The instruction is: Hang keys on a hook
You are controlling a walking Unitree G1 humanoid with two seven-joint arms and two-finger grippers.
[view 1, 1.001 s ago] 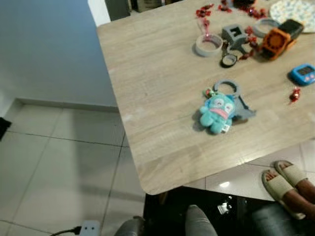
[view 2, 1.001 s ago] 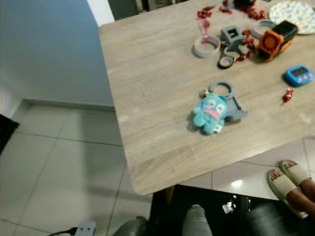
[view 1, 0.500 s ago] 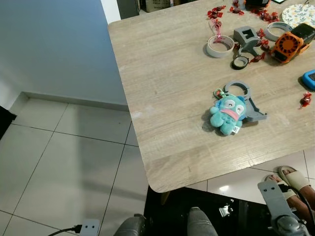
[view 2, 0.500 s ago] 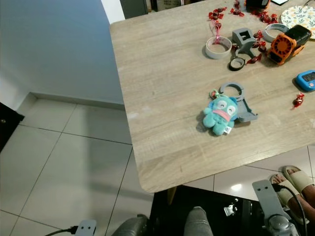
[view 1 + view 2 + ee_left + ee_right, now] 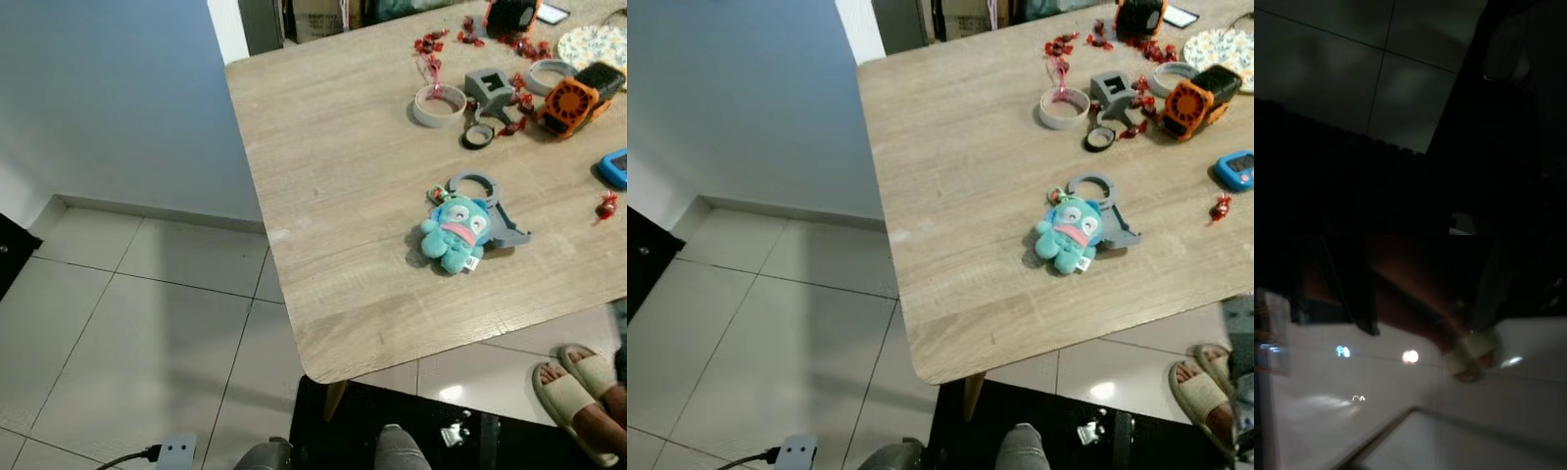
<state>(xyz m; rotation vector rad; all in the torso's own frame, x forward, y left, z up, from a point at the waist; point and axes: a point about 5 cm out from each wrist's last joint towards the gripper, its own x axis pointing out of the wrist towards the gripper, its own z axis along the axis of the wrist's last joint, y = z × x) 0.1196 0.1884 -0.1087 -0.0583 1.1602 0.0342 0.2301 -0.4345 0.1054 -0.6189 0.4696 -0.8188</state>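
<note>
Keys (image 5: 1095,201) with a blue plush toy (image 5: 1066,235) lie on the counter (image 5: 960,176), far up from the low right tool (image 5: 1242,392), whose grip I cannot tell, so reaching blind could knock them off

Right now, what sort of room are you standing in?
Probably a dining or living area in a home. A wooden table stands on a tiled floor beside a pale wall, strewn with household bits: a plush keychain, tape rolls, wrapped sweets. A person's sandalled feet show nearby.
</note>
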